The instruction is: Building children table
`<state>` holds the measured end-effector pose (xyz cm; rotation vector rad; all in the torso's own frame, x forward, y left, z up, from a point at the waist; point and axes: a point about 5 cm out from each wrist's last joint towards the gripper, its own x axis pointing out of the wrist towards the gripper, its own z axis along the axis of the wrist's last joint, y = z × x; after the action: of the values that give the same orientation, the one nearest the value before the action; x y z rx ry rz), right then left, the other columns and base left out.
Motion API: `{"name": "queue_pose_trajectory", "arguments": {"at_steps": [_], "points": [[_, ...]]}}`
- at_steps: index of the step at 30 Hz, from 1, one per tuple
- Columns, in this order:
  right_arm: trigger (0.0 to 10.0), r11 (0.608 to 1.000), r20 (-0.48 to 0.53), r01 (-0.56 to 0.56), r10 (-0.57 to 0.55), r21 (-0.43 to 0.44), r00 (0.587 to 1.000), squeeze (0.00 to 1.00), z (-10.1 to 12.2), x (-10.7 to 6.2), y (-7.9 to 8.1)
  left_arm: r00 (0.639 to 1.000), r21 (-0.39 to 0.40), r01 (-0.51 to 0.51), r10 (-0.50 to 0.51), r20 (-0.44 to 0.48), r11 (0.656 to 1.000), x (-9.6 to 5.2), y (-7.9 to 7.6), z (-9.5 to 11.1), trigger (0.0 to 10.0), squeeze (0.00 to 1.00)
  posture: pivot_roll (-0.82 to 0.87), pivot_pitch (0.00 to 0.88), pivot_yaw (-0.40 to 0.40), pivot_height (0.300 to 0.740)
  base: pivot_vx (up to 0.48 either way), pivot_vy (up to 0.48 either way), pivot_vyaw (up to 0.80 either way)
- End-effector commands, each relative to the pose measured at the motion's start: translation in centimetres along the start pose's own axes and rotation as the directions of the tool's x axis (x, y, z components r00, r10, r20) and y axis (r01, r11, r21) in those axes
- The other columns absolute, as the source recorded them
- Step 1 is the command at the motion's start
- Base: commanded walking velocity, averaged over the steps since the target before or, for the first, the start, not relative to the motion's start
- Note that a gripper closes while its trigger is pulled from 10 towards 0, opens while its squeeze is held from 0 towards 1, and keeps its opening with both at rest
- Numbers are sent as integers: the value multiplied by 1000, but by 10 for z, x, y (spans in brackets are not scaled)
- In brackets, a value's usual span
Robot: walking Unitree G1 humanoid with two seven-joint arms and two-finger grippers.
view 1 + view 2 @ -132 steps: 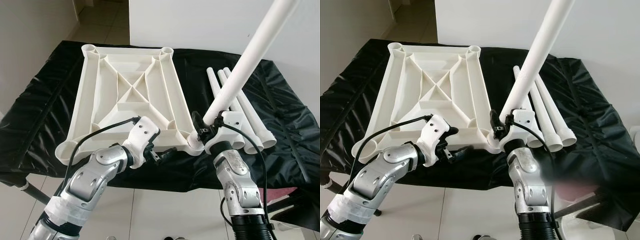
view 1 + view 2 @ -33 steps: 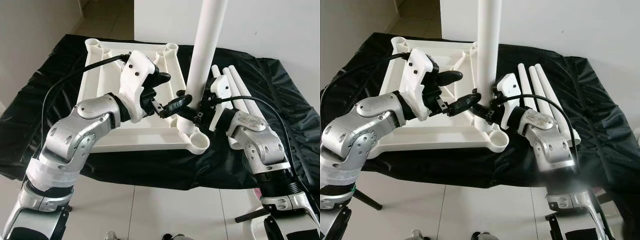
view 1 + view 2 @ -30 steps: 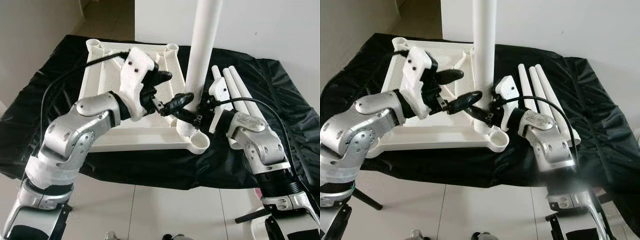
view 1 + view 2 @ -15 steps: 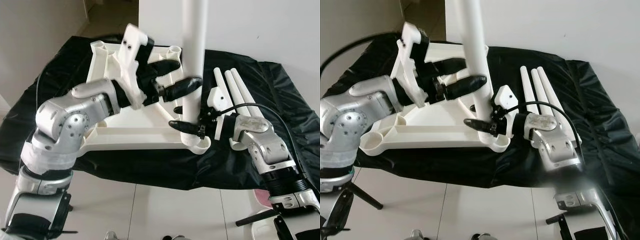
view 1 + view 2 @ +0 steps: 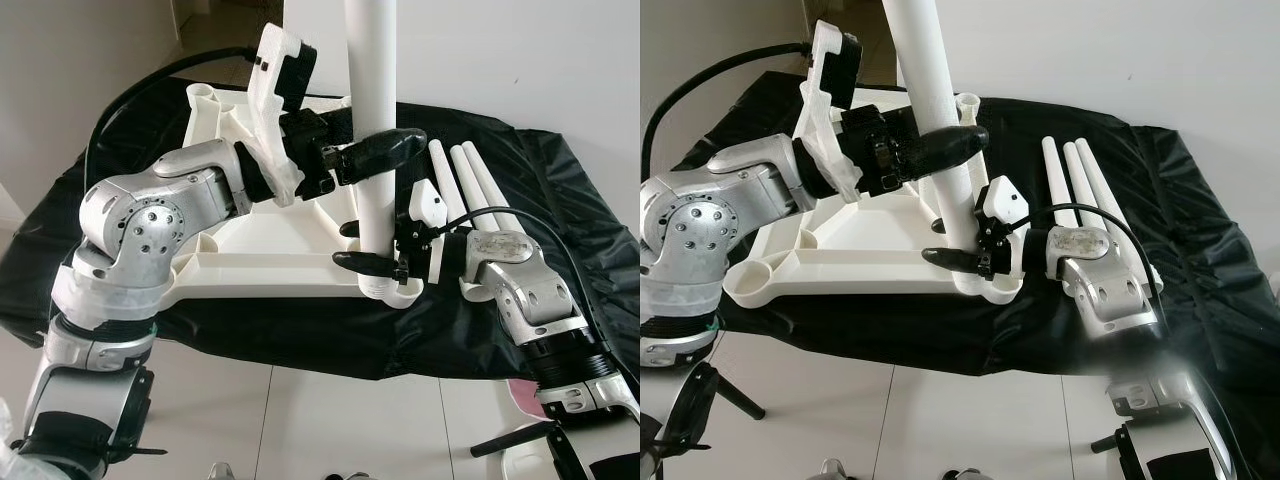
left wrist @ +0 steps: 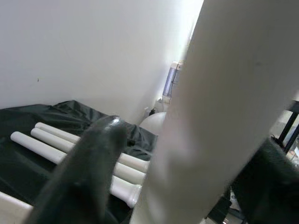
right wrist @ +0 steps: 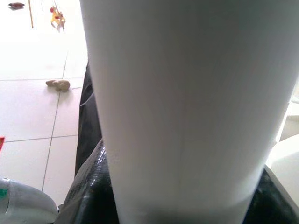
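Observation:
The white tabletop lies upside down on a table draped in black cloth. One white table leg is held upright over the tabletop's near right corner. My left gripper is open around this leg about halfway up; the left wrist view has the leg between its two black fingers. My right gripper is shut on the same leg just above its lower end, and the leg looms close in the right wrist view.
Three spare white legs lie side by side on the cloth to the right of the tabletop. A white wall rises behind the table. Tiled floor lies below the table's near edge.
The leg has gone from steeply tilted to upright over the tabletop's corner. My left gripper has risen higher along the leg. The right gripper stays at the leg's base.

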<state>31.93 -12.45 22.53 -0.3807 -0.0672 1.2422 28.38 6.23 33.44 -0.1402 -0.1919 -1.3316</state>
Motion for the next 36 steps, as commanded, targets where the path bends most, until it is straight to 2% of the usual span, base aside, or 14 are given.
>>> {"name": "queue_pose_trajectory", "arguments": {"at_steps": [1,11,12,13,15,19,20,21,22,23,30,33,34,36], "points": [[10000,1000,3,-9,9,-13,1000,0,3,0,-2,980,9,199,-199,-10,980,1,-11,3,0,0,79,61,-94,740,0,0,0],[10000,998,46,35,-38,51,998,0,4,2,-4,994,79,106,-104,-34,991,5,-1,5,0,0,80,66,-96,740,0,0,0],[10000,991,87,97,-105,91,991,1000,7,5,-6,996,109,86,-82,-36,990,6,0,7,0,0,84,72,-97,740,0,0,0],[10000,991,87,97,-105,91,991,1000,7,5,-6,996,109,86,-82,-36,990,6,0,7,0,0,84,72,-97,740,0,0,0],[10000,985,125,129,-144,118,982,1000,11,8,-7,998,119,34,-28,-55,992,8,3,10,10000,0,81,76,-93,740,0,0,0],[10000,978,152,165,-183,124,971,1000,15,10,-6,997,150,-48,57,-51,987,10,9,16,10000,0,83,80,-96,740,0,0,0],[10000,965,160,234,-251,117,955,0,18,12,-8,986,150,-155,162,-36,976,11,19,22,10000,0,83,80,-96,740,0,0,0],[10000,951,156,285,-302,123,941,0,19,15,-8,966,155,-248,257,-37,956,11,28,28,10000,0,83,85,-93,740,0,0,0],[10000,951,156,285,-302,123,941,0,19,15,-8,966,155,-248,257,-37,956,11,28,28,10000,0,83,85,-93,740,0,0,0],[10000,929,154,348,-364,122,918,0,21,20,-6,926,159,-365,375,-41,917,9,38,35,10000,0,86,89,-93,740,0,0,0],[10000,887,143,448,-461,114,876,0,21,34,2,904,158,-428,417,97,890,6,39,53,10000,0,87,90,-93,740,0,0,0],[10000,831,136,539,-555,138,821,0,20,41,6,884,148,-465,448,131,873,6,38,54,10000,0,90,90,-91,740,0,0,0],[10000,831,136,539,-555,138,821,0,20,41,6,884,148,-465,448,131,873,6,38,54,10000,0,90,90,-91,740,0,0,0],[10000,769,124,613,-636,181,762,0,19,47,7,871,149,-489,470,143,860,7,37,54,10000,0,90,91,-91,740,0,0,0]]}}
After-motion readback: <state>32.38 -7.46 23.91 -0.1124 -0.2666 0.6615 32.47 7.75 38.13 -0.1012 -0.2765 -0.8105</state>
